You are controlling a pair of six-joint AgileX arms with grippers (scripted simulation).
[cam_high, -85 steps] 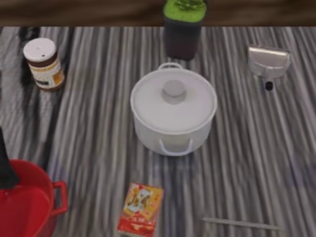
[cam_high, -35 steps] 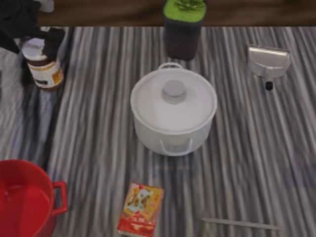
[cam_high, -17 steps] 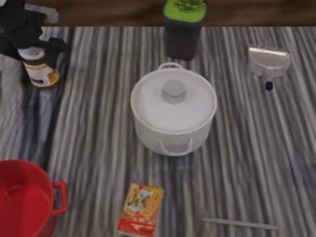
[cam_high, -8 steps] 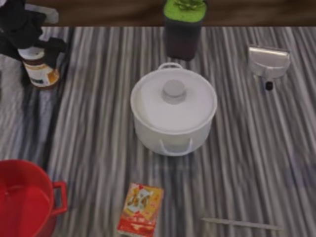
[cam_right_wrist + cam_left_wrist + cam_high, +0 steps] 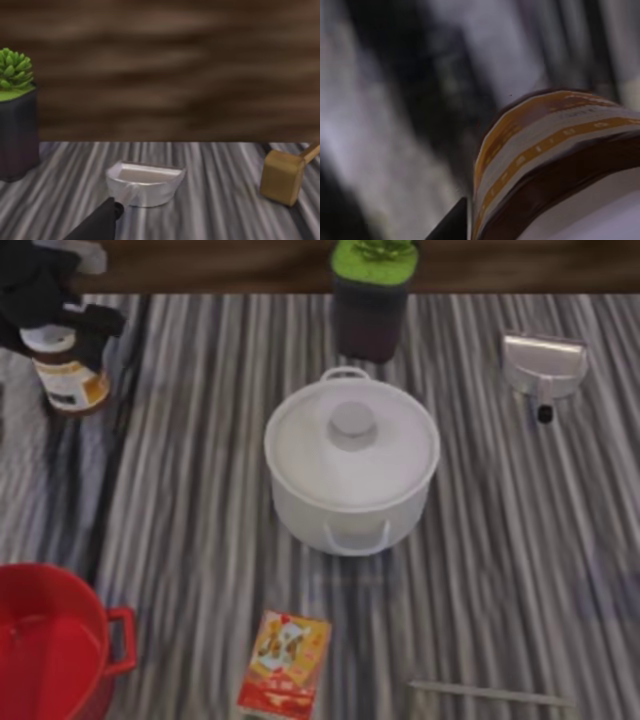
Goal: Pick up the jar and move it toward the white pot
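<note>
The jar, with white lid, dark contents and orange-and-white label, is at the table's far left back corner. My left gripper comes down over its lid and is shut on it. In the left wrist view the jar fills the near field, with one dark fingertip against its side. I cannot tell whether its base touches the table. The white pot, lid on, stands at the table's middle, well to the right of the jar. My right arm is outside the top view; one dark finger shows, held wide.
A tall dark container with a green top stands behind the white pot. A silver dustpan lies at the back right. A red pot fills the front left corner. A red card pack and a thin stick lie at the front.
My left gripper came in from the left, closed over the jar and has since carried it slightly left and back. The white pot has not moved.
</note>
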